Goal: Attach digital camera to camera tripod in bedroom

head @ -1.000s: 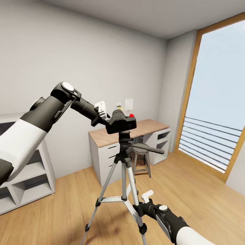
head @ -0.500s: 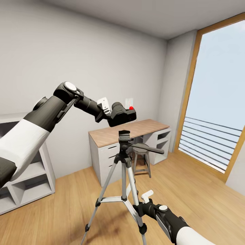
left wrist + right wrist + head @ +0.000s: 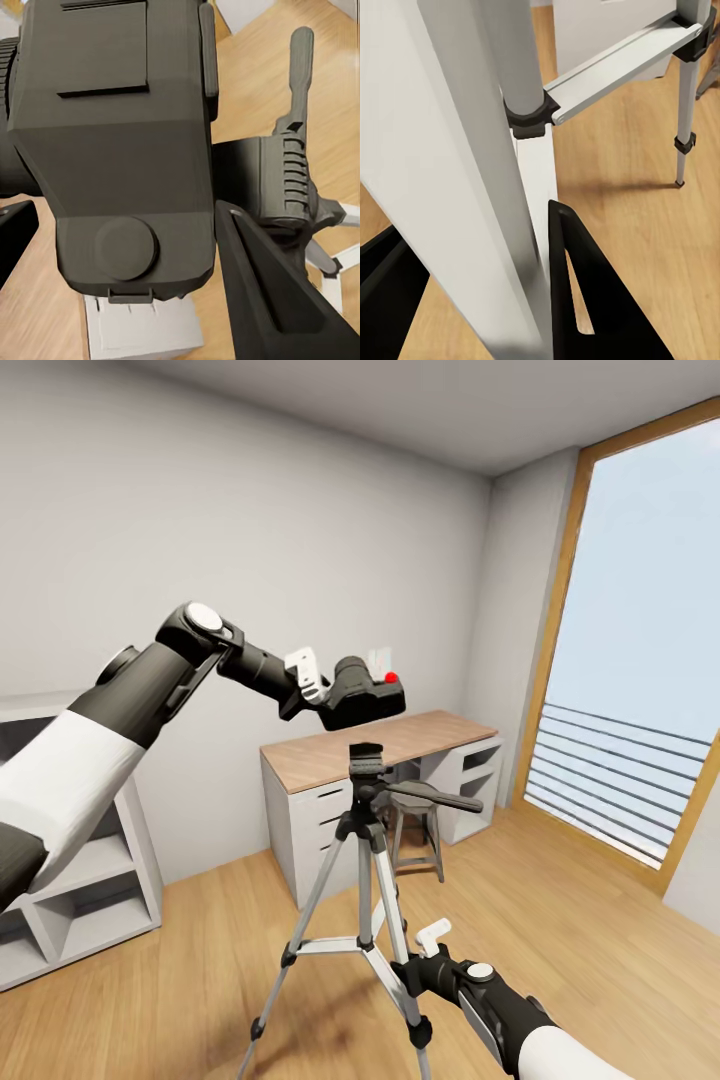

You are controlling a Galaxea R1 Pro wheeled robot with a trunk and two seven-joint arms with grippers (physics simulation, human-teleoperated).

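Up front, the left gripper (image 3: 335, 698) was clamped on the camera (image 3: 364, 697), holding it in the air just above the tripod (image 3: 367, 830) head, apart from it, with a clear gap between camera base and head plate. Camera sat slightly tilted, red button (image 3: 391, 678) on top toward the window side. From the left wrist, the camera (image 3: 120, 142) body filled the space between the dark fingers (image 3: 270, 292), one finger against its side, the other at the frame edge; the tripod (image 3: 289, 184) head and its pan handle (image 3: 300, 64) lay beyond, off to one side of the camera. The left arm reached out from the robot's left across the grey wall. The right gripper (image 3: 412, 966) was low, closed around a silver tripod leg near the spreader joint; from the right wrist the leg (image 3: 480, 172) ran between the black fingers (image 3: 592, 300), touching them, with a spreader bar (image 3: 619, 64) and another leg (image 3: 684, 105) standing on the wood floor (image 3: 645, 217). The tripod stood upright on the plank floor (image 3: 600, 950), pan handle (image 3: 435, 796) pointing toward the window (image 3: 640, 660). Behind it were a wood-topped desk (image 3: 400, 738) with grey drawers and a stool (image 3: 418, 835) tucked under it. A white cube shelf (image 3: 90, 900) stood against the wall on the robot's left.
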